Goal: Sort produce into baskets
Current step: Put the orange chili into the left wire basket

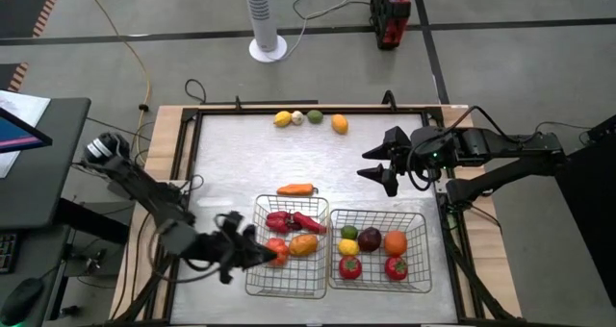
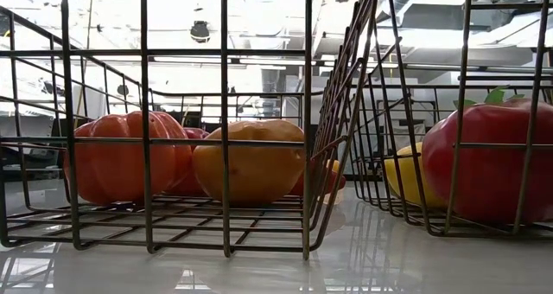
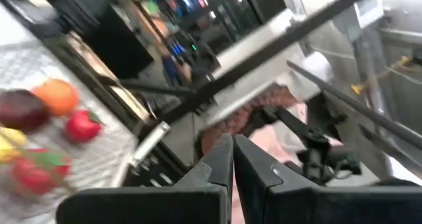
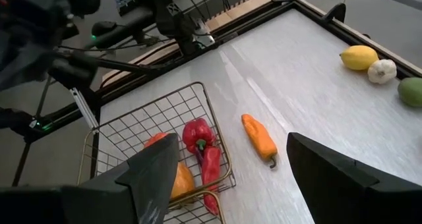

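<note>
Two wire baskets stand side by side near the table's front edge. The left basket [image 1: 252, 269] holds a long red pepper [image 1: 292, 220], a red-orange tomato [image 2: 125, 156] and an orange-yellow piece [image 2: 251, 160]. The right basket [image 1: 416, 269] holds several pieces, among them a red tomato [image 2: 488, 160] and a dark purple one [image 1: 370, 238]. An orange carrot-like piece [image 4: 259, 137] lies on the table just beyond the left basket. My left gripper [image 1: 268, 256] hangs shut above that basket's left side, with nothing between its fingers [image 3: 221, 161]. My right gripper [image 1: 378, 166] stands open above the table's right half.
A lemon [image 1: 282, 119], a whitish garlic [image 1: 297, 118], a green round piece [image 1: 314, 116] and an orange-yellow one [image 1: 339, 124] lie in a row by the far edge. The middle of the table [image 1: 241, 163] is bare. A raised frame runs round the table.
</note>
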